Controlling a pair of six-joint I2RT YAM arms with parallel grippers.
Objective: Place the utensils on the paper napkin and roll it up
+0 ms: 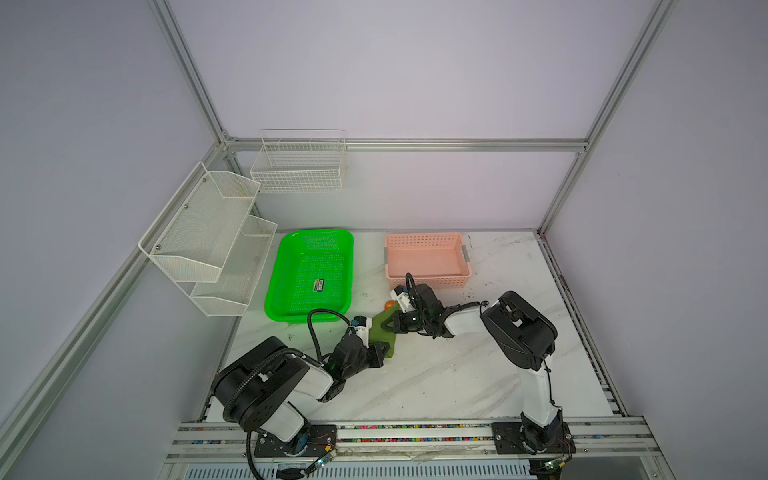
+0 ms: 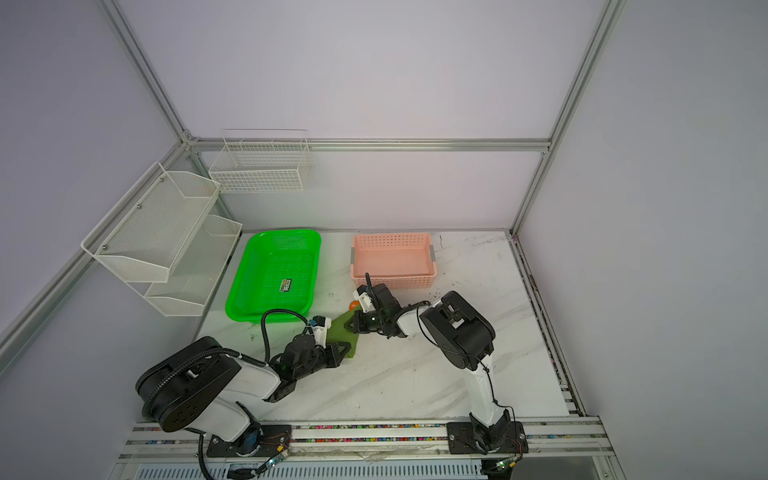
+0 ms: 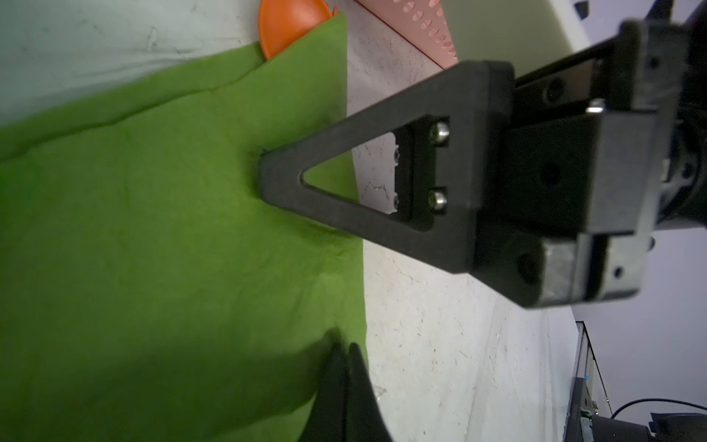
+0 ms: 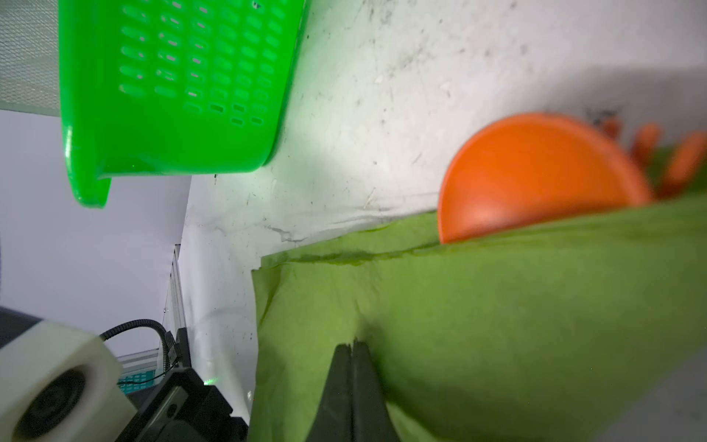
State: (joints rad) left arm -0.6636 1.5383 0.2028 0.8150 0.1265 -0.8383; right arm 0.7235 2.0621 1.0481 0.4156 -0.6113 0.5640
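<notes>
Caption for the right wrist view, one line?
Right gripper pinching the folded green napkin, an orange spoon peeking out, green tray nearby.

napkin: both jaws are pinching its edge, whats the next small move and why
Probably lift that edge together and turn it over across the napkin: left gripper and right gripper have jaws shut on it, and the spoon already lies under a fold.

On the desk (image 1: 457, 374), a neon-green perforated plastic tray (image 1: 291, 316) sits far left, with a pink slotted plastic basket (image 1: 428, 283) to its right. Nearer than these, in front of the gap between them, lies an olive-green paper napkin (image 3: 153, 229). It is folded over orange plastic utensils (image 4: 535, 172), which stick out at its far edge. Both tools pinch its right edge, the left tool (image 3: 346, 350) nearer and the right tool (image 4: 354, 346) farther. A white mesh shelf (image 1: 199, 232) hangs on the left wall and a white wire basket (image 1: 299, 174) on the far wall.
</notes>
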